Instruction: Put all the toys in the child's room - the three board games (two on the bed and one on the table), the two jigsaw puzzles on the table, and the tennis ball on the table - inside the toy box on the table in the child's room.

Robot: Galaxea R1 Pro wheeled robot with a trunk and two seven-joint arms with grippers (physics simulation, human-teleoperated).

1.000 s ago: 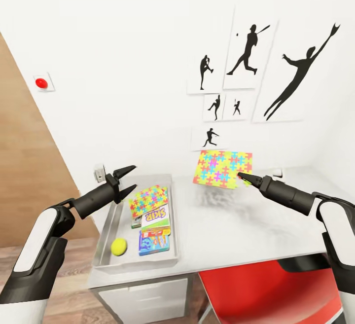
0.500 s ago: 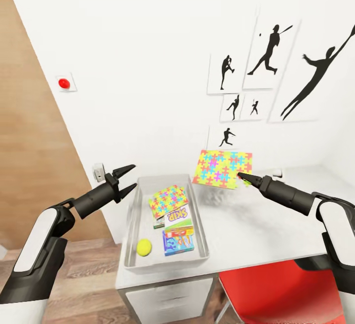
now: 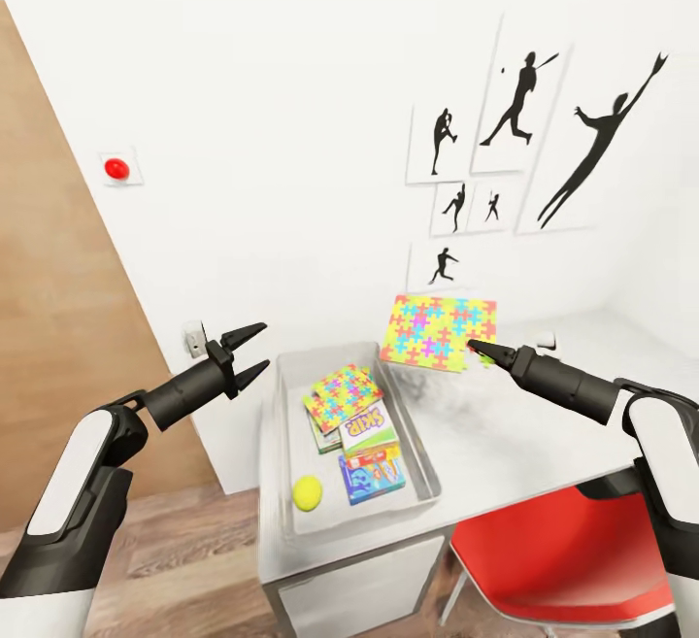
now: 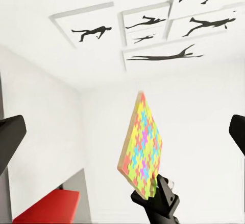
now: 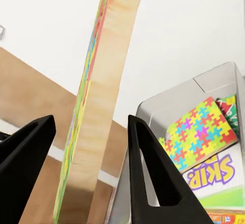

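Meanwhile the right gripper (image 3: pixel 478 348) pinches a puzzle (image 3: pixel 439 330) above the table's (image 3: pixel 505 444) back edge; left gripper (image 3: pixel 254 351) open beside the box (image 3: pixel 282 444).

Your view swings again: the whole room slides across the head view, so that's the camera turning, not the furniture. The toy box (image 3: pixel 424 468) now sits further toward the middle of the picture than a second ago and appears rotated, its long side running more toward you. The table (image 3: pixel 544 424) edge tilts with it, and the red chair (image 3: pixel 563 560) shows from a different angle. The wall silhouettes (image 3: pixel 529 123) and the red button (image 3: pixel 116 168) drift sideways, and more of the wood panel (image 3: pixel 58 327) comes into sight at the left.
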